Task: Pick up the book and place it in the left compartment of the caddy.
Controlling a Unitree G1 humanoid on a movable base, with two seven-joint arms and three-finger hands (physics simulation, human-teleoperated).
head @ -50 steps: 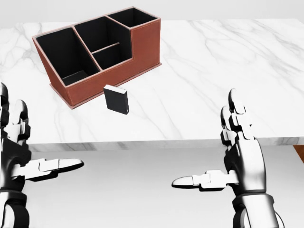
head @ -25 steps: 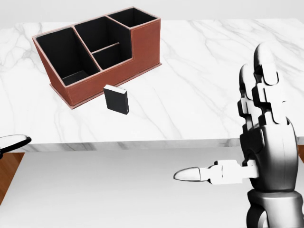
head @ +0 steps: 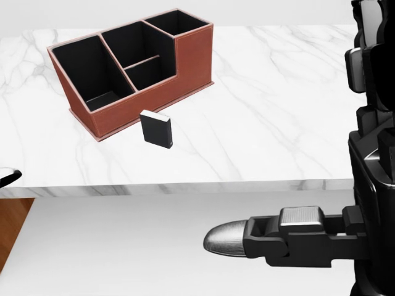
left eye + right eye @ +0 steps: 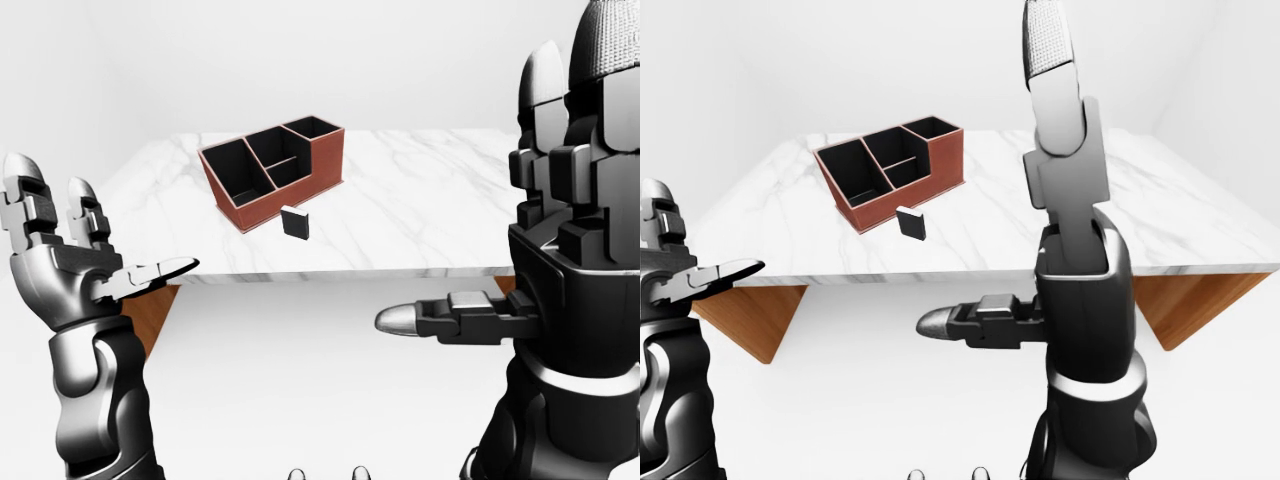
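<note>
The right hand (image 4: 560, 260) has risen sharply over the last second, from low near the table's near edge to right up by the cameras, where it now fills the right side of every view; its fingers stand straight up and its thumb points left, so it is spread and empty. The left hand (image 4: 70, 265) has moved left, almost out of the head view, where only a thumb tip shows at the left edge; in the left-eye view it is raised at the left, fingers apart, holding nothing. The book (image 3: 155, 128) has not moved; it stands upright on the table (image 3: 278, 111), just beside the caddy (image 3: 133, 68) on its near side, apart from it and well apart from both hands. The caddy sits where it was, its left compartment (image 3: 86, 71) holding no book. The picture has shifted only slightly, so the base has hardly moved; I judge the task barely begun, with the reach to the book yet to come; the lifted right hand looks the likelier one to make it.
</note>
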